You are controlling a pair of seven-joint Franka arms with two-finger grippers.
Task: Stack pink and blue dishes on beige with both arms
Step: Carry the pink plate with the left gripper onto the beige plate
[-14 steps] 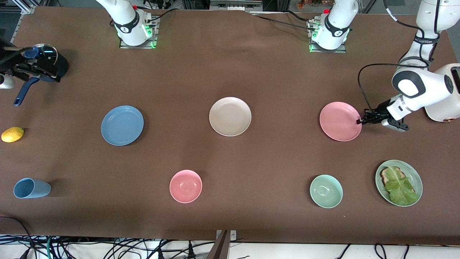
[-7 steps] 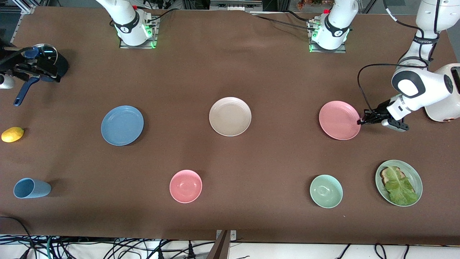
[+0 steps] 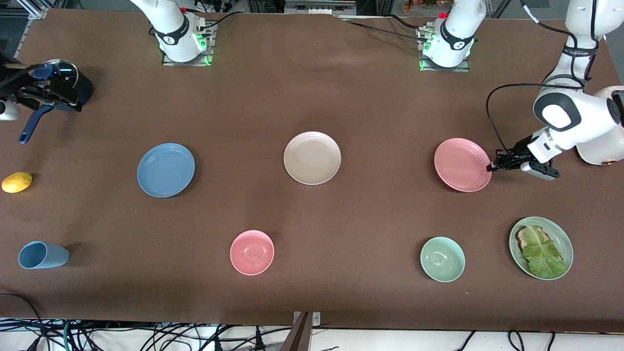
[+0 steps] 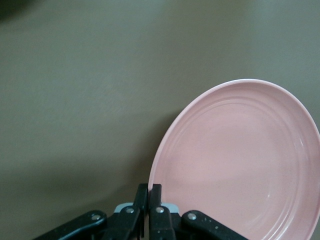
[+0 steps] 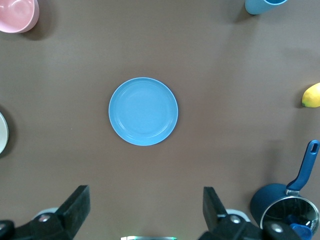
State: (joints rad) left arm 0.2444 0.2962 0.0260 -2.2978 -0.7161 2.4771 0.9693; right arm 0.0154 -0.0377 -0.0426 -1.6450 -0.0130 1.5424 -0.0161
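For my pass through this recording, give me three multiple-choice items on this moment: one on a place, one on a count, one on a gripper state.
1. Where is the matte beige plate?
A. Between the matte blue plate and the matte pink plate
B. Beside the lying blue cup
C. Under the pink plate

2. How many small deep bowls are there?
A. One
B. Two
C. Four

3. What is the left gripper doing?
A. Open above the table
B. Shut on the pink plate's rim
C. Holding the yellow lemon

Answers: 1 A, it sits mid-table between them. 2 B, the pink bowl and pale green bowl. 3 B, the left wrist view shows the fingers pinching the rim.
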